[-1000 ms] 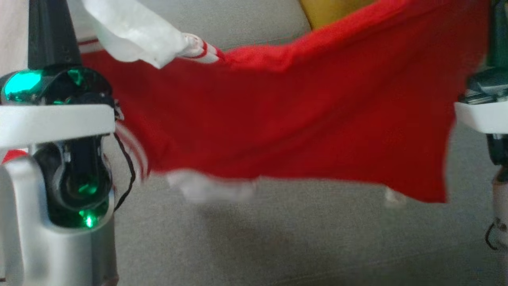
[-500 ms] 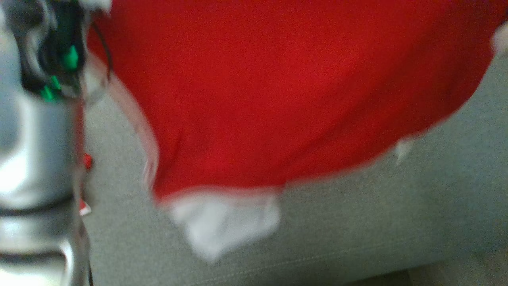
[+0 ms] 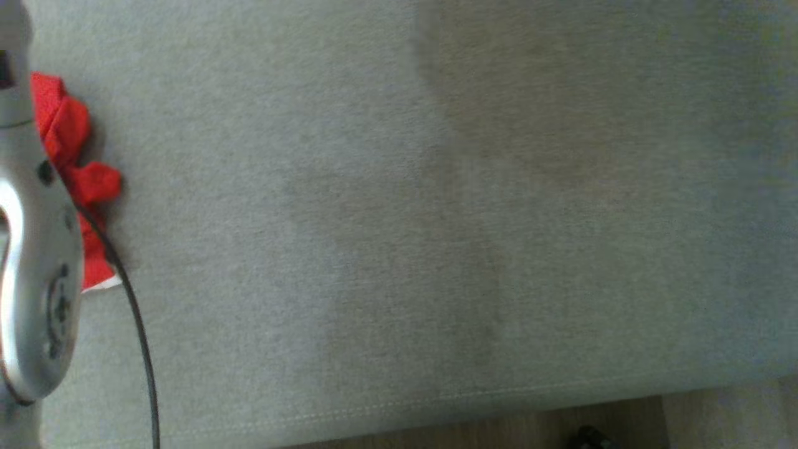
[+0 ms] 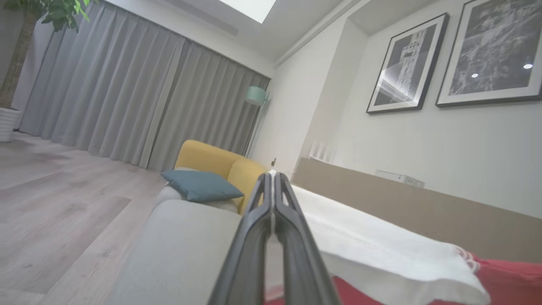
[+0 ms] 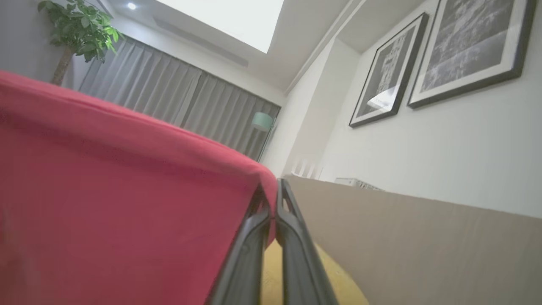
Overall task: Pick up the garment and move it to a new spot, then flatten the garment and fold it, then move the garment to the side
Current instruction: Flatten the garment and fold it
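Left claw (image 4: pixel 273 177) clamped, right claw (image 5: pixel 276 186) clamped

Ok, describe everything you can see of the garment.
The garment is soft red cloth with a white section, joined by red-and-white striped trim. It is held up, not folded: the left gripper is shut on the white section, the right gripper on a red edge. In the head view a separate bunched red cloth shows beside the silver arm, on the grey cushion.
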